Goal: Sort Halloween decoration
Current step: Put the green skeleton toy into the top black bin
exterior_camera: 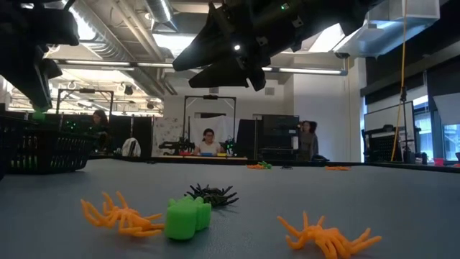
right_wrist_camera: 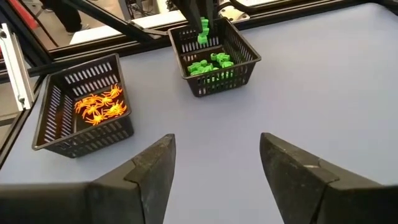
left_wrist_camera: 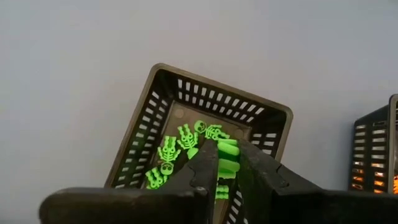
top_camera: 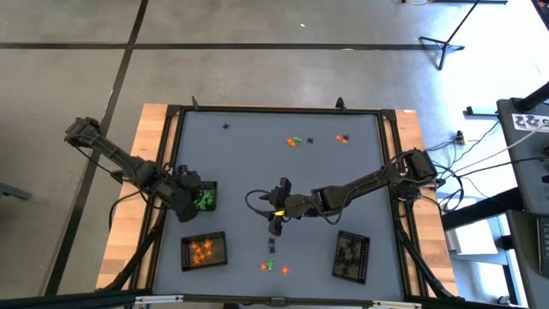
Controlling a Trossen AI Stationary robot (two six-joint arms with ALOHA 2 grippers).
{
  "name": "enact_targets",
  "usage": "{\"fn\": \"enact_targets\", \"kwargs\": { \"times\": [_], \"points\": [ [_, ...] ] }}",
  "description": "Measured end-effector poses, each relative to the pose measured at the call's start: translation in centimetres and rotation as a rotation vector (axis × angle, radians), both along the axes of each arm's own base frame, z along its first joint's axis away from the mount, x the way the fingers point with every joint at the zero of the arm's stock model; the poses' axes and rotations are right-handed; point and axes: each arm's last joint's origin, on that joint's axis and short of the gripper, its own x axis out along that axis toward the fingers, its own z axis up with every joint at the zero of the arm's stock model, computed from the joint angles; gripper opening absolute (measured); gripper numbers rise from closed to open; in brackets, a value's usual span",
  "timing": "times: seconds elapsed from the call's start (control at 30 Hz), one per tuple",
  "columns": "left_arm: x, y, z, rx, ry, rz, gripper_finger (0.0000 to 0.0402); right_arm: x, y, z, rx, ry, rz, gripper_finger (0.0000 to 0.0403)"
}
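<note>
The Halloween decoration is a scatter of tiny orange, green and black trinkets. A black one, a green one and an orange one lie near the front edge. More trinkets lie at the far side. My left gripper hangs over the basket of green pieces, shut on a green trinket. My right gripper stands open above the table's middle, with nothing between its fingers. My left gripper pinches a small green trinket between its two fingertips. The fingers slant down from above, over the basket's inside. The trinket is lifted clear, above the green pieces lying on the basket's floor.
A basket of orange spiders stands near the front left, and a basket of black pieces near the front right. In the low view, orange spiders, a green piece and a black spider lie close to the front edge.
</note>
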Motion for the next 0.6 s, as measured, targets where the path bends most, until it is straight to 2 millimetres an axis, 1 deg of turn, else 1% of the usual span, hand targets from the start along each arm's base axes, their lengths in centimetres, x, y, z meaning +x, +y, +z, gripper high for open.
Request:
{"fn": "enact_targets", "kwargs": {
  "times": [0.13,0.43,0.6],
  "points": [
    [0.00,0.00,0.00,-0.001,0.000,0.000,0.0044,0.00,-0.02,0.00,-0.005,0.000,-0.004,0.0230],
    [0.00,0.00,0.00,-0.001,0.000,-0.001,0.0044,-0.02,-0.30,0.06,-0.047,-0.013,-0.094,0.0230],
    [0.00,0.00,0.00,-0.001,0.000,-0.001,0.0044,-0.02,-0.32,0.06,-0.055,-0.013,-0.098,0.0230]
  ]
}}
